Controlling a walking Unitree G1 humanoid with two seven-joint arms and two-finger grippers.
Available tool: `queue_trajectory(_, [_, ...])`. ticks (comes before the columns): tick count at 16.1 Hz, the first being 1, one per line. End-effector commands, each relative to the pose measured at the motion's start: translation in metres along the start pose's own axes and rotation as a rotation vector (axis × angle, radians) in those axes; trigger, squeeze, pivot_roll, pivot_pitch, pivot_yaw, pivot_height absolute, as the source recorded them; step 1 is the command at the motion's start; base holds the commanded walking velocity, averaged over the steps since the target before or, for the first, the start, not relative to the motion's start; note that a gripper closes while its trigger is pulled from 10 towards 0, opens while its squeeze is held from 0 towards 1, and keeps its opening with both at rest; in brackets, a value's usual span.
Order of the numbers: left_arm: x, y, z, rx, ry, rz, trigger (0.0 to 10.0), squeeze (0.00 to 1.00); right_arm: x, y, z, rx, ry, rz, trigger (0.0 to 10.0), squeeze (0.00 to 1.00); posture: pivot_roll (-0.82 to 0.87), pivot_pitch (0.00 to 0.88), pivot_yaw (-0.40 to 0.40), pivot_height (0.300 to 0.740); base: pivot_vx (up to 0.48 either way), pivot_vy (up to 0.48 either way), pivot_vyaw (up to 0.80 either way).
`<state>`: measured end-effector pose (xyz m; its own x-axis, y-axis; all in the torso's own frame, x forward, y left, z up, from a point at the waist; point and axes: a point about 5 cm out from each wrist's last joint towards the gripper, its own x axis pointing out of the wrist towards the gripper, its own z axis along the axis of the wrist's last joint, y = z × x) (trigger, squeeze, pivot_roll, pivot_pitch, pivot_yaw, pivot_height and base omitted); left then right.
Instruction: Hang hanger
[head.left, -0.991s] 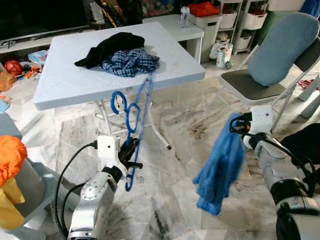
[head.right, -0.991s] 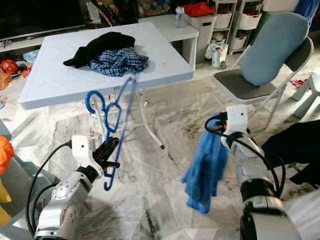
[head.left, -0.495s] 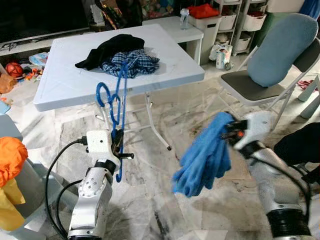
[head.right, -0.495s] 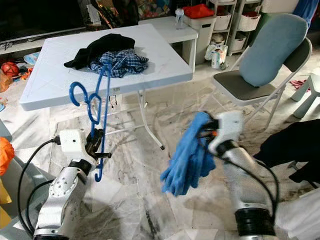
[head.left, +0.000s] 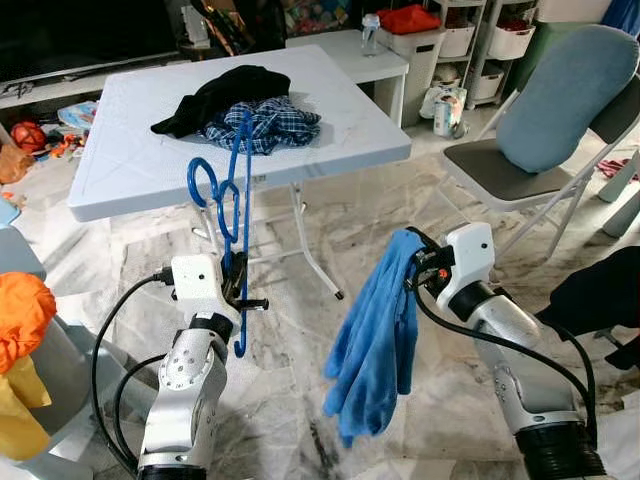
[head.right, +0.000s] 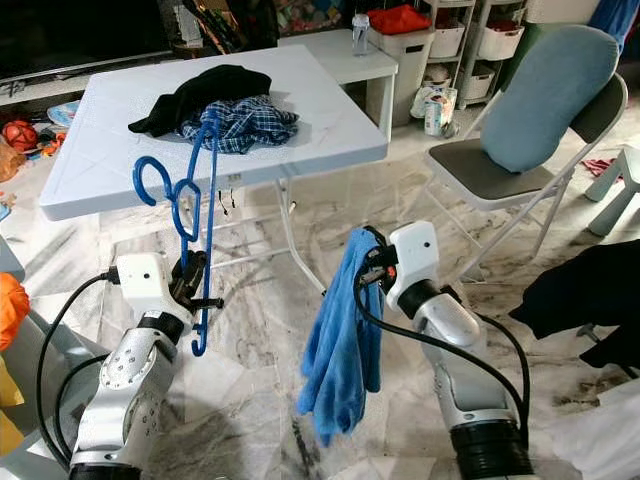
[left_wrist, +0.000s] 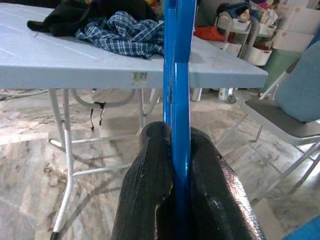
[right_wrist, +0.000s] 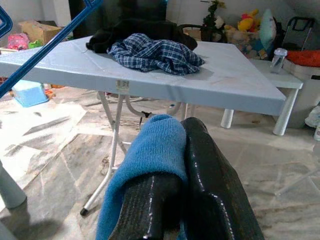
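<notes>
My left gripper (head.left: 238, 287) is shut on a blue plastic hanger (head.left: 236, 210), held upright with its hook (head.left: 204, 183) out to the left in front of the white folding table (head.left: 130, 170). In the left wrist view the black fingers (left_wrist: 150, 200) pinch the hanger's blue bars (left_wrist: 177, 90). My right gripper (head.left: 418, 268) is shut on a blue cloth (head.left: 375, 335) that droops toward the marble floor, to the right of the hanger. The right wrist view has the blue cloth (right_wrist: 155, 145) pinched between the fingers (right_wrist: 210, 195).
A black garment (head.left: 215, 90) and a plaid shirt (head.left: 262, 122) lie on the table. A grey folding chair (head.left: 545, 130) stands at the right, storage bins (head.left: 415, 40) behind. An orange cloth (head.left: 20, 310) sits at the far left, a dark garment (head.left: 600, 290) at the right edge.
My right arm swung left and in with the blue cloth, which now hangs straight down near the hanger. My left gripper brought the hanger upright and slightly left.
</notes>
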<state>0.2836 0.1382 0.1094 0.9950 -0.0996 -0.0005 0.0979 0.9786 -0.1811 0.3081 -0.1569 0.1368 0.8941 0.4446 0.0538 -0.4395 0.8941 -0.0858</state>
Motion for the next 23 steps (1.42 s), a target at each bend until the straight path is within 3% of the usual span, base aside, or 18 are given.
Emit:
queue_trajectory(1, [0.003, 0.002, 0.006, 0.007, -0.024, 0.008, 10.0, 0.00, 0.004, -0.006, 0.014, 0.001, -0.059, -0.017, 10.0, 0.00, -0.13, 0.000, 0.041, 0.740, 0.277, 0.000, 0.43])
queue_trajectory(7, [0.004, 0.005, 0.007, 0.013, -0.025, 0.022, 10.0, 0.00, 0.006, -0.003, 0.016, -0.011, -0.049, -0.008, 10.0, 0.00, -0.13, 0.000, 0.033, 0.740, 0.298, 0.000, 0.79])
queue_trajectory(16, [0.008, 0.003, 0.010, -0.004, -0.037, 0.023, 10.0, 0.00, 0.012, -0.005, 0.021, -0.041, -0.063, 0.005, 10.0, 0.00, -0.12, 0.000, 0.024, 0.740, 0.328, 0.000, 0.00])
queue_trajectory(23, [0.013, 0.006, 0.016, -0.007, -0.057, 0.046, 10.0, 0.00, 0.017, -0.007, 0.025, -0.046, -0.079, 0.008, 10.0, 0.00, -0.12, 0.000, 0.018, 0.740, 0.326, 0.000, 0.65])
